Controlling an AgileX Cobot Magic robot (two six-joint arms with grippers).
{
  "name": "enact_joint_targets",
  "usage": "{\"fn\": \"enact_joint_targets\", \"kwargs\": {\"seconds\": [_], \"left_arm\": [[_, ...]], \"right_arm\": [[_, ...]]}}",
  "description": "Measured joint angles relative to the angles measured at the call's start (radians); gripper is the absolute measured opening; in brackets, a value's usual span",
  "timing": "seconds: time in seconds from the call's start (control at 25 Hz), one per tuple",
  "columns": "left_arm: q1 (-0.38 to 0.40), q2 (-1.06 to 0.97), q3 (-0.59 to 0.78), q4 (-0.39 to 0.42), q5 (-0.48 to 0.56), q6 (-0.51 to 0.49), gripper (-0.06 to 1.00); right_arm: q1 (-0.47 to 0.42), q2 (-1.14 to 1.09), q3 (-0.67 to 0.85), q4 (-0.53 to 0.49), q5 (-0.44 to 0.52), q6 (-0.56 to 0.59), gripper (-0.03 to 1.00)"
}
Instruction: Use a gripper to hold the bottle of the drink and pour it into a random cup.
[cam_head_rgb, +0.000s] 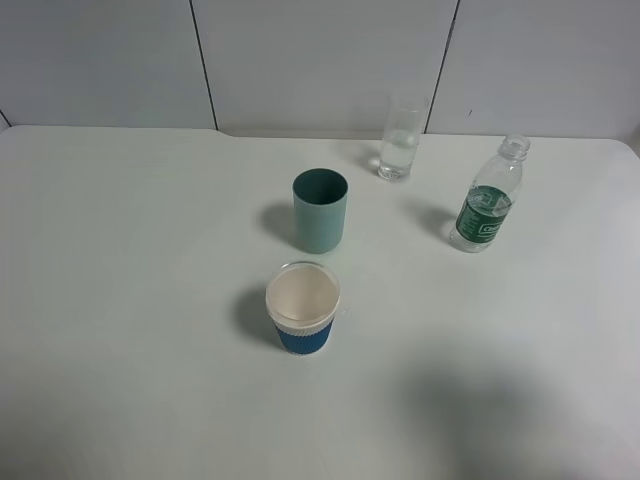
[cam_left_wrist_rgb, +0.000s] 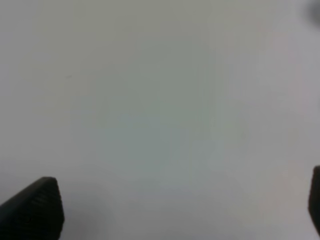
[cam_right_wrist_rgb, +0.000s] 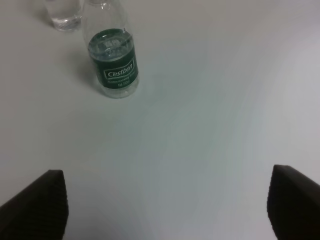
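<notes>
Soft, even light fills the high view; the white worktop (cam_head_rgb: 120, 300) reads pale grey, without glare. Shadows are faint and fall toward the left of each thing: a soft patch left of the teal cup (cam_head_rgb: 320, 210), another left of the blue paper cup (cam_head_rgb: 303, 308), a weaker one left of the bottle (cam_head_rgb: 487, 198). A broad dim smudge darkens the lower right. The left wrist view is hazy and featureless, with a greenish cast at centre and pinkish edges. The right wrist view is sharper: the bottle's label is legible, while the dark fingertips (cam_right_wrist_rgb: 37, 205) at the bottom corners are blurred.
</notes>
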Motion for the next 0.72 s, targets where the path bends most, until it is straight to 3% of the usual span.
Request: {"fn": "enact_joint_targets", "kwargs": {"seconds": [0.72], "left_arm": [[0.000, 0.000, 0.000, 0.000, 0.000, 0.000, 0.99]], "right_arm": [[0.000, 0.000, 0.000, 0.000, -0.001, 0.000, 0.79]]}}
